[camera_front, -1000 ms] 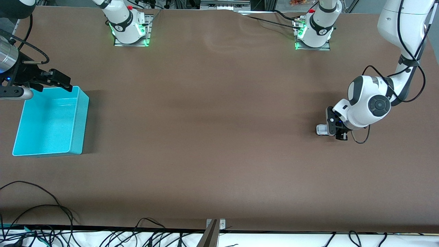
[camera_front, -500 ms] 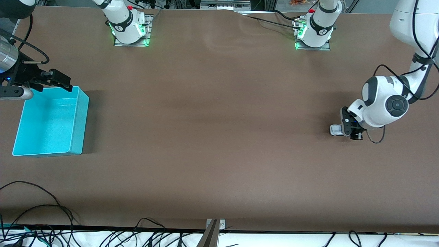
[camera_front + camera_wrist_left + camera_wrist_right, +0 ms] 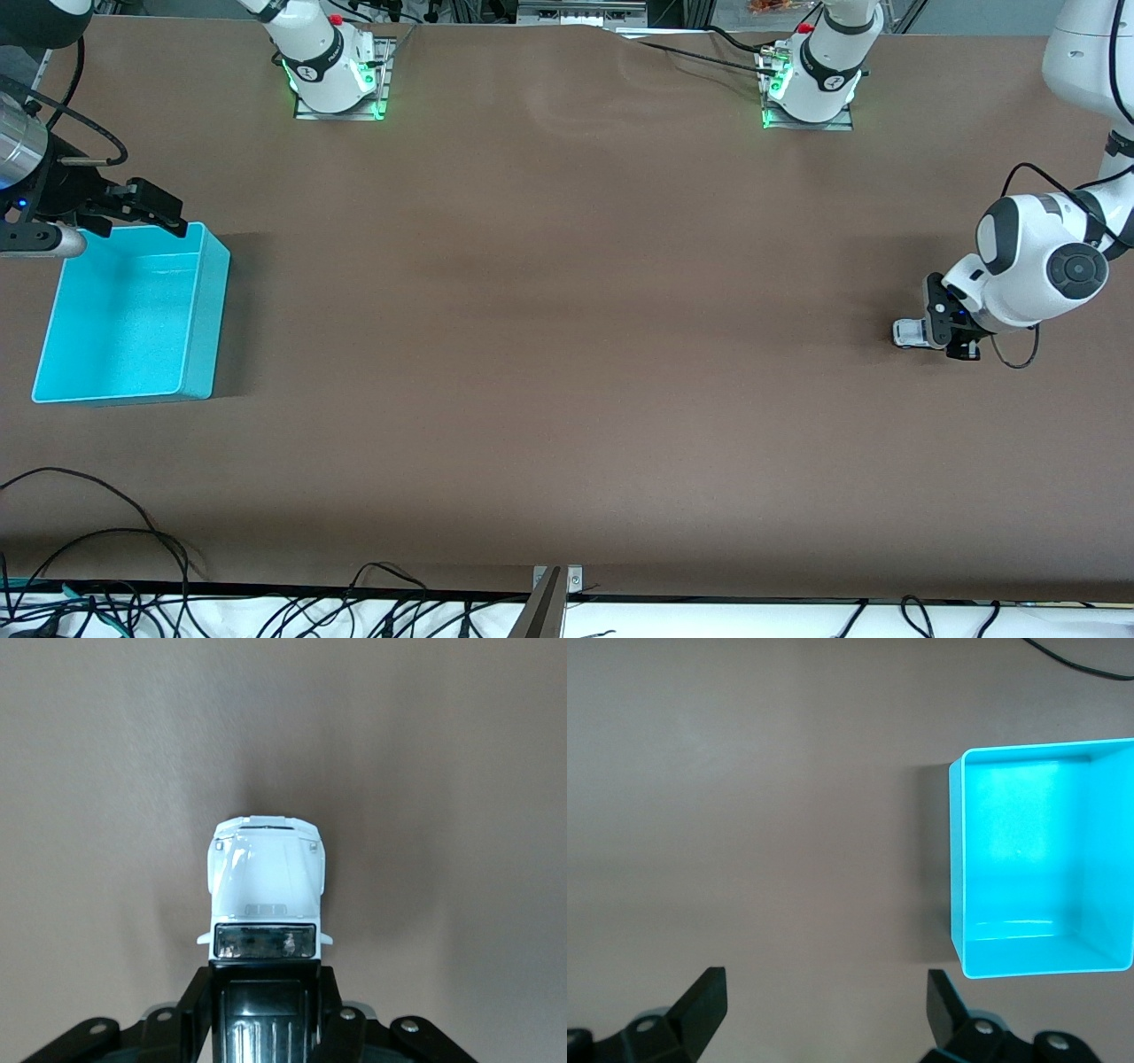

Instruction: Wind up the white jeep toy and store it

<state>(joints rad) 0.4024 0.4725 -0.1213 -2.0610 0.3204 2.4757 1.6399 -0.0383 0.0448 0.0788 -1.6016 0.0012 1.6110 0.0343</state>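
White jeep toy (image 3: 266, 890) clamped in left hand (image 3: 266, 1014); right hand (image 3: 824, 1010) wide, beside bin (image 3: 957, 904).

The robot arms (image 3: 1036, 266) are white with round dark gray caps. Black cables loop along them. Green lights glow at their bases (image 3: 806, 111).

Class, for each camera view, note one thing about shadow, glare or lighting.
Front view: the cyan bin casts a shadow toward the left arm's end. Left wrist view: a soft shadow rings the white jeep toy; its windscreen shows mottled reflections. Right wrist view: a bright sheen on the bin's floor.
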